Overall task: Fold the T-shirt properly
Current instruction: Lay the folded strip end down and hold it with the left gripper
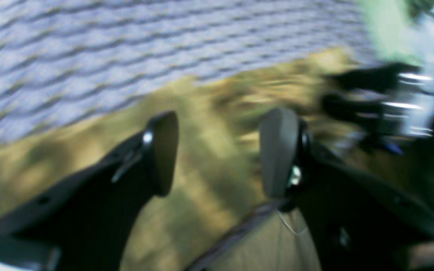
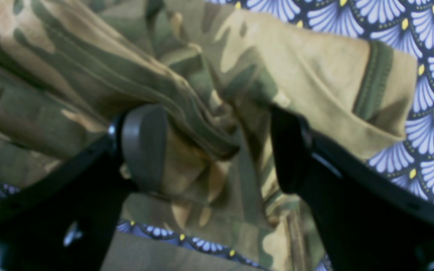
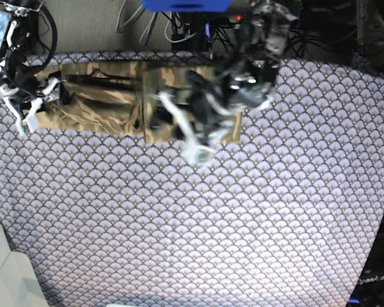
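The T-shirt (image 3: pixel 102 96) lies in a narrow, rumpled band along the table's far edge. The left hand (image 1: pixel 217 154) hangs open above it, holding nothing. The right hand (image 2: pixel 217 150) is open, pads astride a bunched sleeve. Best to close low on the sleeve's hem before lifting.

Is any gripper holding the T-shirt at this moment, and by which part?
The left gripper is open and holds nothing. The right gripper straddles a bunched fold of the T-shirt with wide jaws; a real hold cannot be told.
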Controlling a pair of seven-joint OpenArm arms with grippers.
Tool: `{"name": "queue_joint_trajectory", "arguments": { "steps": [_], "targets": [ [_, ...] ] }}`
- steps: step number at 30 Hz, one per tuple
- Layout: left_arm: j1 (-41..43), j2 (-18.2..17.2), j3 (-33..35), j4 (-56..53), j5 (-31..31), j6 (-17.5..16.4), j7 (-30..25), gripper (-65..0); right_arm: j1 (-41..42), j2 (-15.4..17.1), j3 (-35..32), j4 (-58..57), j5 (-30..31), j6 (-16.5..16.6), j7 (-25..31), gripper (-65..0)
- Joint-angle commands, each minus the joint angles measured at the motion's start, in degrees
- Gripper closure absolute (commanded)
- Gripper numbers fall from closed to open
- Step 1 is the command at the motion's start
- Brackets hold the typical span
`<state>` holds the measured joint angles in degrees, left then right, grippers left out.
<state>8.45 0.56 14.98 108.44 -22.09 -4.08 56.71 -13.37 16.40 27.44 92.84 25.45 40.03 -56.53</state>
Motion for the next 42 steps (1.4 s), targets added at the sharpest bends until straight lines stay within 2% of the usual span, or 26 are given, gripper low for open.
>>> {"name": "queue_joint_trajectory", "arguments": {
  "steps": [1, 5, 9, 11, 15, 20, 26, 32, 37, 42],
  "targets": [
    [1.18, -0.69, -1.66, 1.58, -0.38, -0.1, -0.31, -33.7, 0.49, 1.13, 0.29, 0.83, 0.61, -0.03, 0.75, -44.1],
    [4.43, -3.77, -6.32, 2.99, -0.38, -0.54, -0.75, -31.3, 0.57, 1.22, 0.47, 1.18, 0.61, -0.03, 0.75, -44.1],
    [4.43, -4.65, -9.4, -0.88, -0.38, -0.63, -0.93, -16.6, 0.57, 1.75, 0.73, 2.59, 0.79, -0.03, 0.75, -44.3],
    [3.9, -4.21, -10.72, -2.9, -0.38, -0.63, -0.93, -12.7, 0.49, 1.84, 0.73, 4.53, 0.79, -0.03, 0.66, -44.4],
    [1.88, -4.12, -11.07, -7.39, -0.38, -0.63, -1.02, -12.2, 0.57, 2.01, 1.44, 7.69, 0.79, -0.03, -2.06, -44.4],
    [-1.28, -4.12, -10.81, -12.66, -0.38, -0.63, -1.02, -12.1, 3.56, 1.84, 7.24, 8.75, 0.79, -0.03, -8.21, -44.4],
    [-1.63, -4.12, -10.54, -12.93, -0.38, -0.63, -1.02, -12.1, 6.73, 1.93, 13.75, 8.66, 0.79, -0.03, -14.72, -44.4],
    [-1.02, -4.12, -10.54, -12.75, -0.38, -0.63, -0.93, -12.1, 7.26, 1.22, 13.83, 7.87, 0.61, -0.03, -15.16, -44.4],
    [-0.93, -4.21, -10.46, -12.75, -0.38, -0.63, -0.66, -12.1, 9.45, 0.87, 13.83, -0.93, 0.61, -0.03, -14.98, -44.4],
    [-0.4, -4.21, -10.46, -12.75, -0.38, -0.63, -0.58, -12.1, 11.83, 3.24, 13.66, -10.6, 0.7, -0.03, -13.84, -44.4]
  ]
}}
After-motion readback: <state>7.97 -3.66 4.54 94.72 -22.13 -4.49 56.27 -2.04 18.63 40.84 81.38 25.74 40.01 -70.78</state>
